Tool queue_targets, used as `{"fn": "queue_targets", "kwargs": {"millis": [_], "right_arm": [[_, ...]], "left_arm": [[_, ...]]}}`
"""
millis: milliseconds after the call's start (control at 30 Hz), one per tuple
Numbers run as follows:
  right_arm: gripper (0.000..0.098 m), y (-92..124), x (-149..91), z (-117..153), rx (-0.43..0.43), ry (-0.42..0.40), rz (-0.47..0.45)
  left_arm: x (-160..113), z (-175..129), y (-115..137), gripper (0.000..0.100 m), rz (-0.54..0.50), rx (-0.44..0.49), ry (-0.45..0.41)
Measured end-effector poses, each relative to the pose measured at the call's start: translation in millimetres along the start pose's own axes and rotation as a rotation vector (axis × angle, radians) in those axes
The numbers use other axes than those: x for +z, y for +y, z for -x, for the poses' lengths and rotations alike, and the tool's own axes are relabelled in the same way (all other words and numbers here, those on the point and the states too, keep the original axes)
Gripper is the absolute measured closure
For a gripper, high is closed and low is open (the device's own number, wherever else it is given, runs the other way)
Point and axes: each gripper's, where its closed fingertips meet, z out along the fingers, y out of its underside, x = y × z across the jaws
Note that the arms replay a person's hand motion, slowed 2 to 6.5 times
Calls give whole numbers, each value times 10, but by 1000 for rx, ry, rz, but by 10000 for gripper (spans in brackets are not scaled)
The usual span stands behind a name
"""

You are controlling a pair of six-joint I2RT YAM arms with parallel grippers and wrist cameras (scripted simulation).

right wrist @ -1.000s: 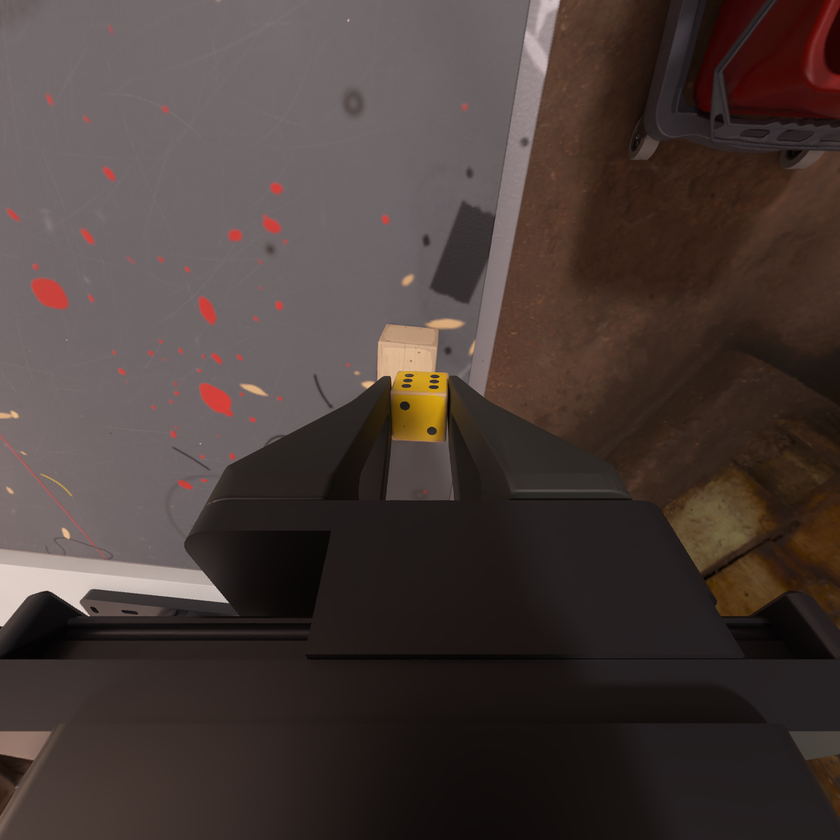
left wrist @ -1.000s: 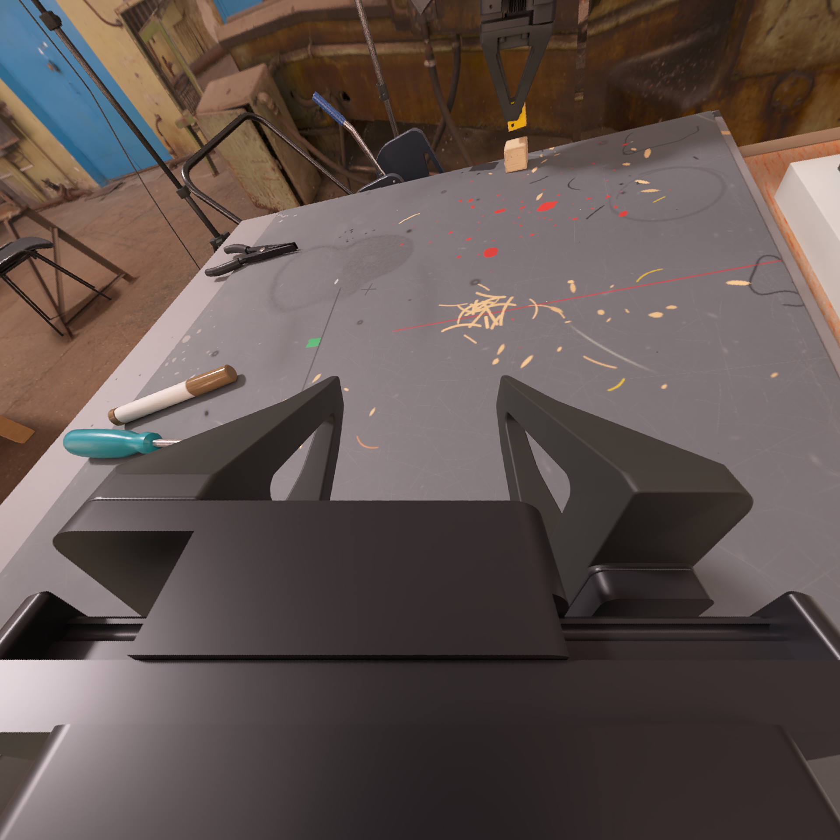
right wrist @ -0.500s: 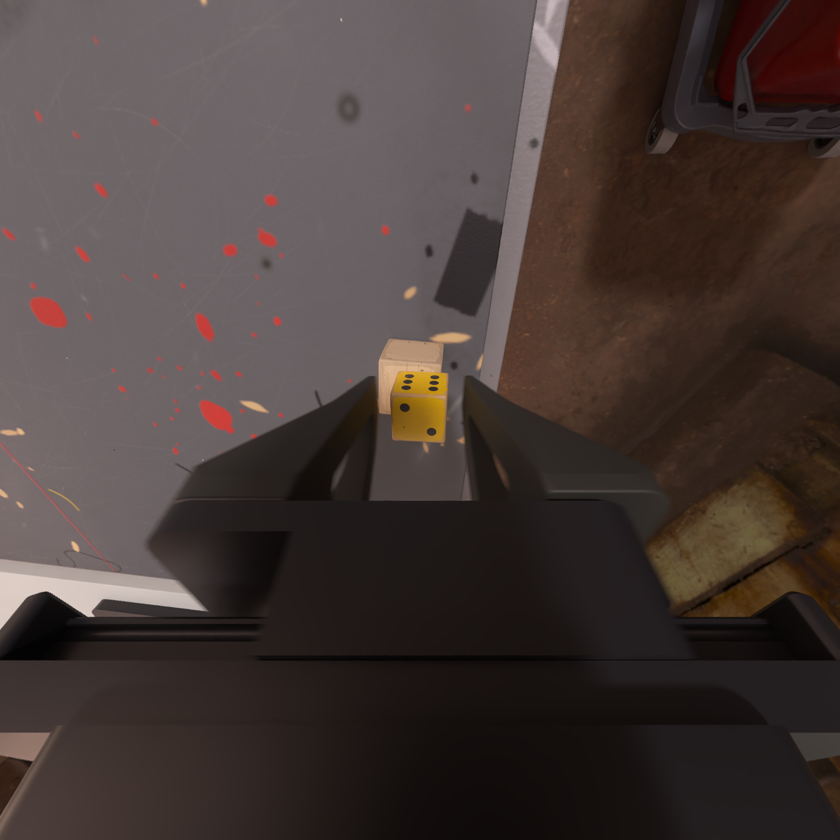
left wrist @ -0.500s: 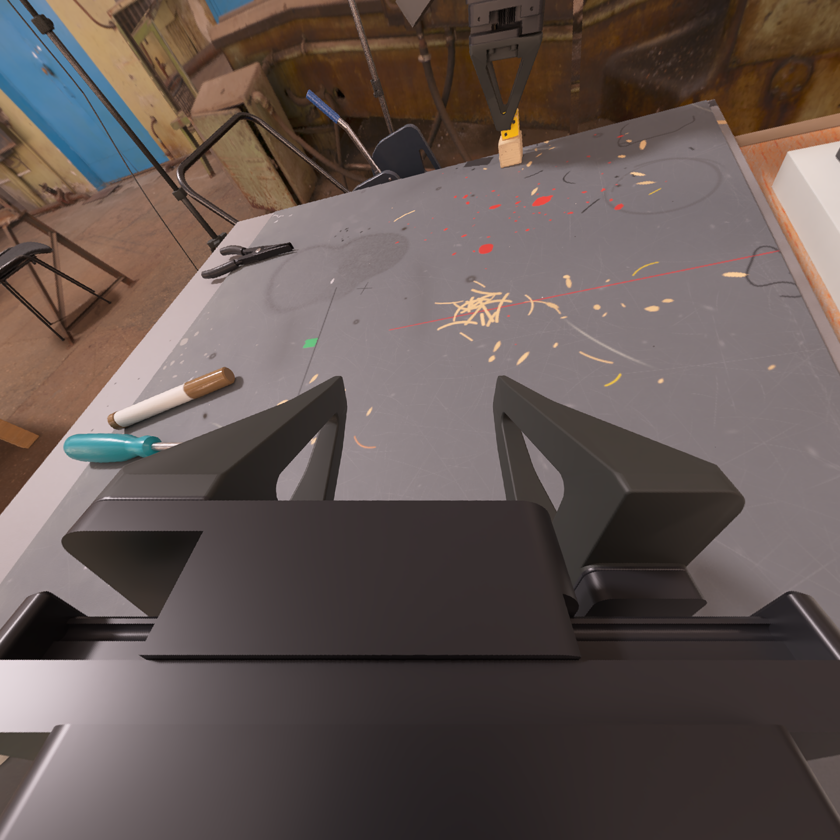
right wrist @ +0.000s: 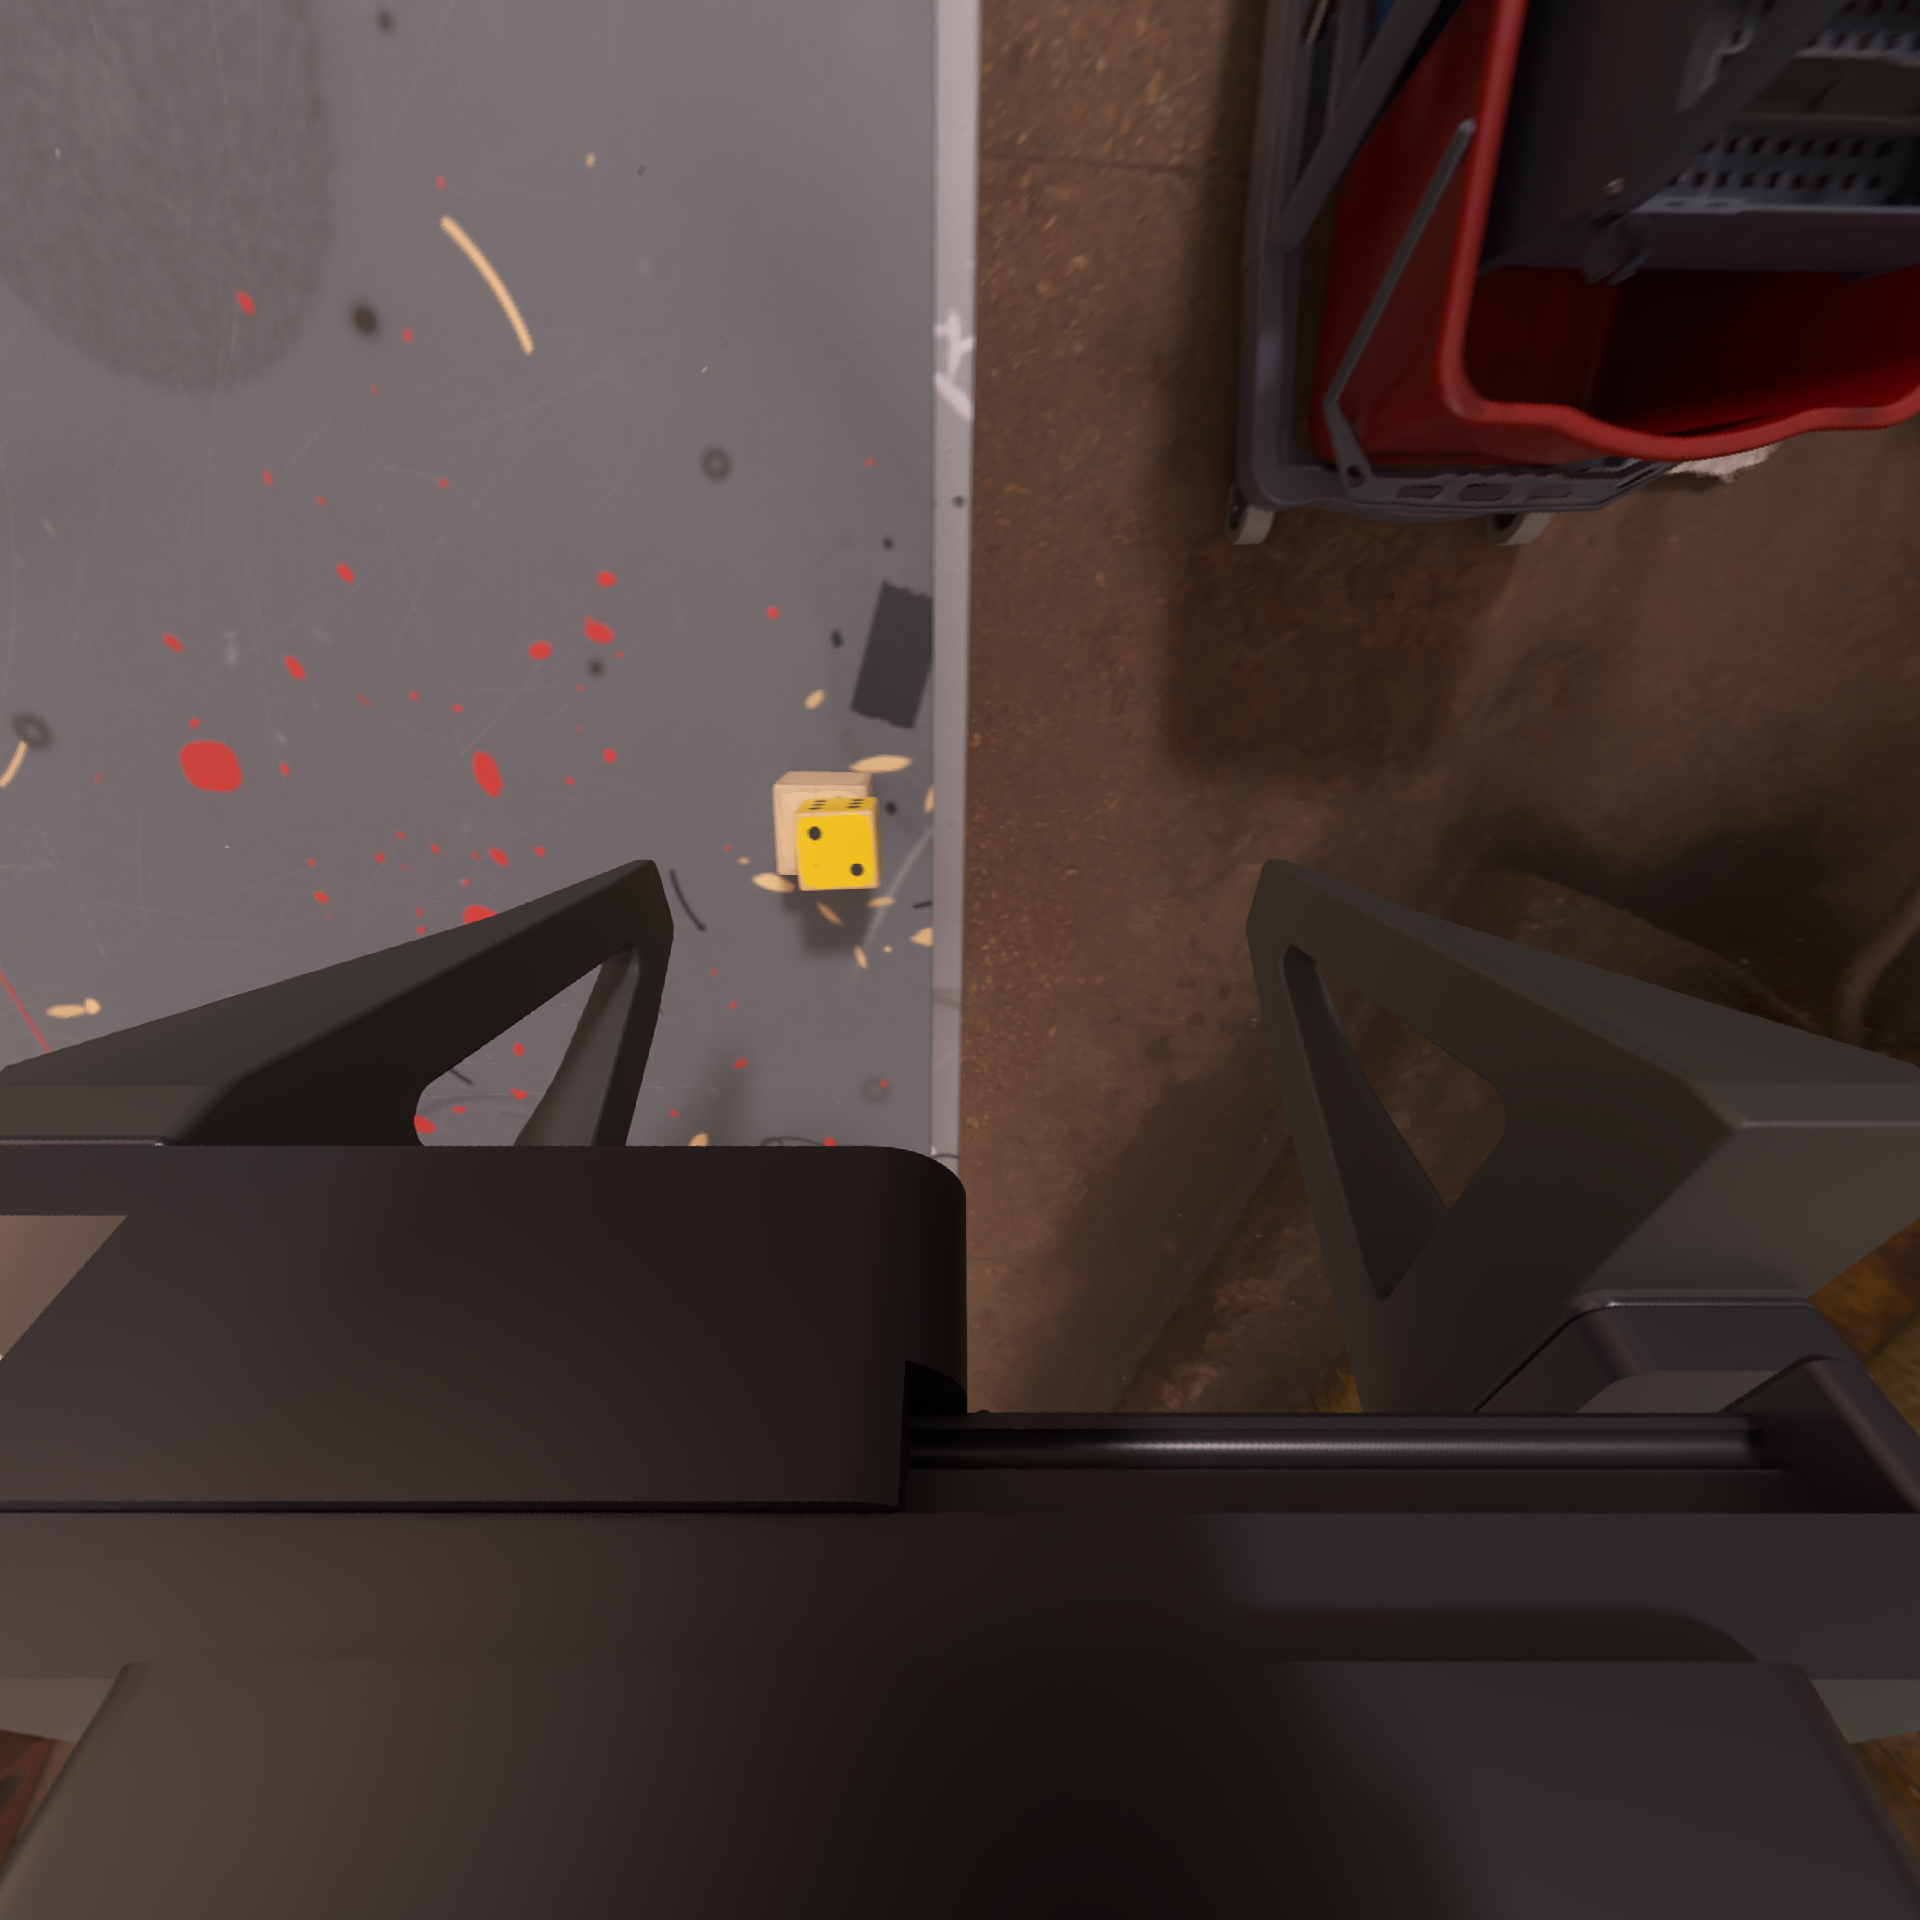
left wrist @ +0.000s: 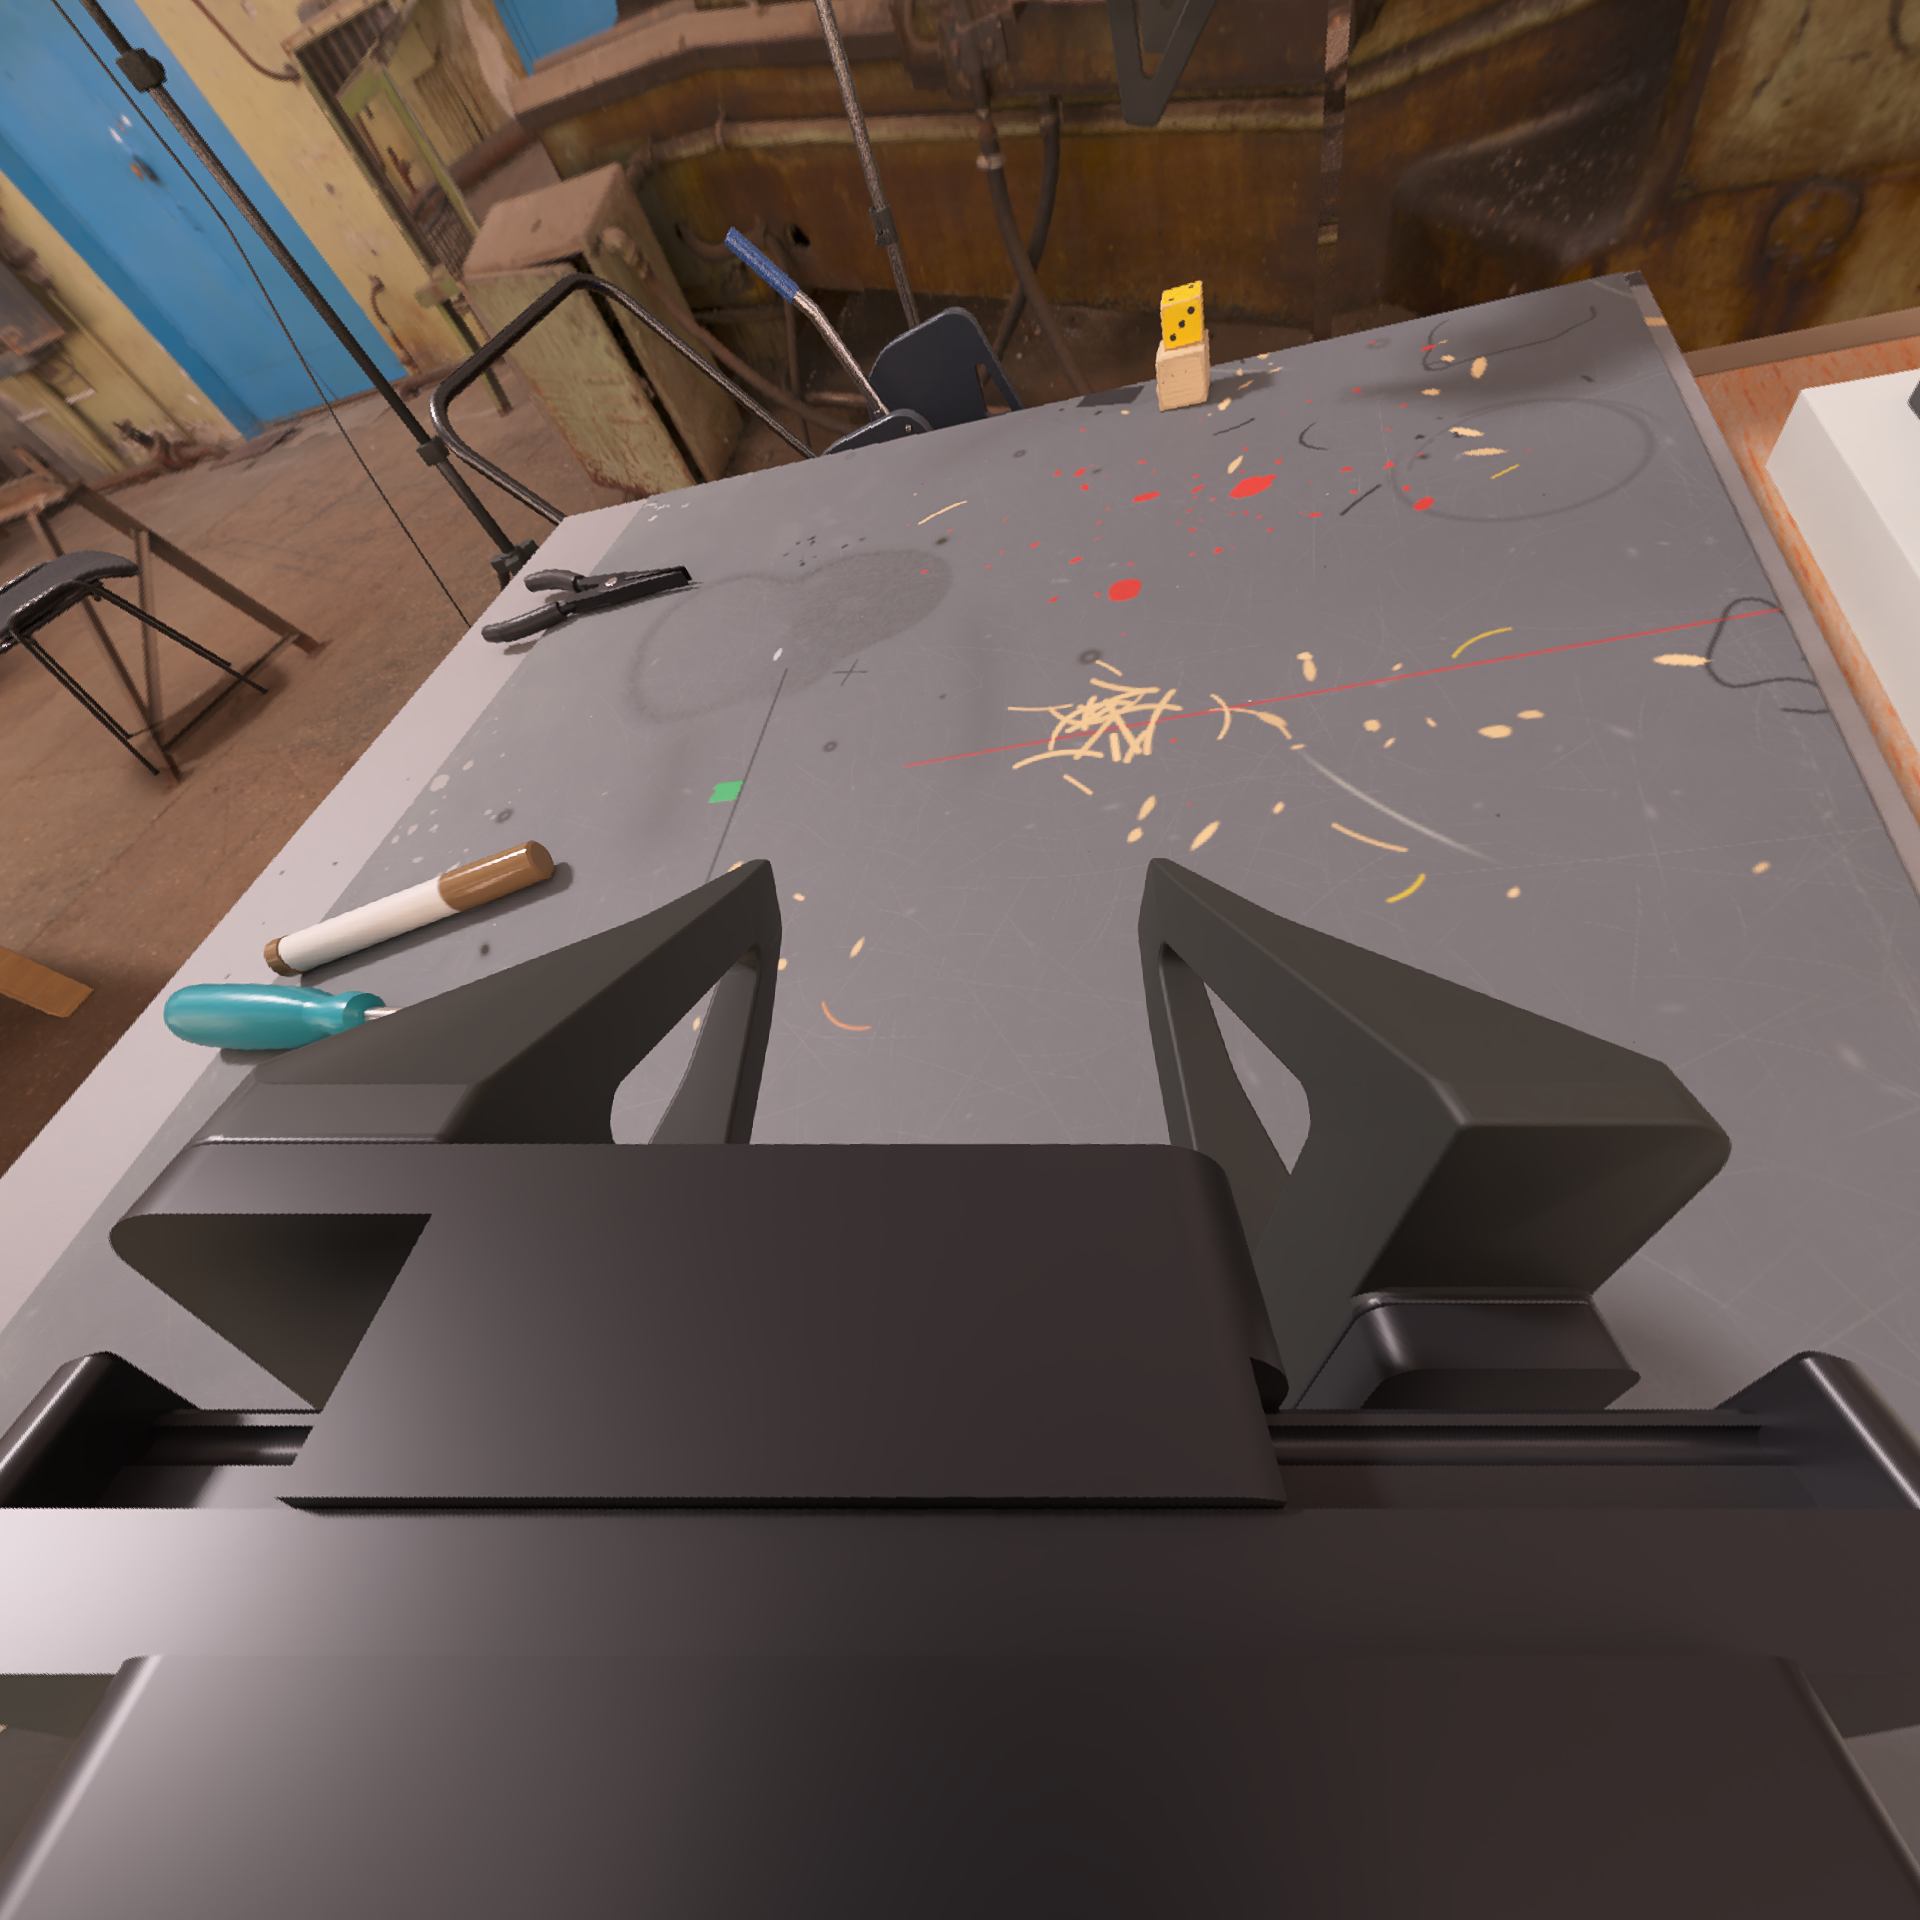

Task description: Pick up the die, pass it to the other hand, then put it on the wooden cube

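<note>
The yellow die (left wrist: pixel 1182 315) with black pips rests on top of the small wooden cube (left wrist: pixel 1182 376) near the table's far edge. In the right wrist view the die (right wrist: pixel 836 850) sits on the cube (right wrist: pixel 793 821), far below the fingers. My right gripper (right wrist: pixel 956 883) is wide open and empty, high above the table edge. Only the tip of one of its fingers (left wrist: pixel 1148 73) shows at the top of the left wrist view. My left gripper (left wrist: pixel 958 883) is open and empty, low over the near part of the grey table (left wrist: pixel 1039 935).
A marker (left wrist: pixel 410 907), a teal-handled screwdriver (left wrist: pixel 265 1015) and black pliers (left wrist: pixel 582 601) lie along the table's left side. A white box (left wrist: pixel 1860 499) stands at the right. A red bucket on a wheeled frame (right wrist: pixel 1558 312) stands on the floor beyond the table edge (right wrist: pixel 951 623).
My right gripper has let go of the die onto the wooden cube, opened wide and risen well above it. My left gripper has stayed open and nearly still.
</note>
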Motion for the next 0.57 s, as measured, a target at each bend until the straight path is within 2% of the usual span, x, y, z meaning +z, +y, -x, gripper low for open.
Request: {"fn": "queue_targets", "kwargs": {"millis": [167, 333, 567], "right_arm": [[39, -69, -262, -222, 29, 56, -54], [39, -90, -460, -425, 73, 77, -79], [39, -41, -492, -667, 144, 67, -61]], "left_arm": [[-10, 5, -19, 405, -7, 4, -4], [-15, 11, -26, 395, -8, 5, -9], [-16, 15, -32, 392, -8, 7, -12]]}}
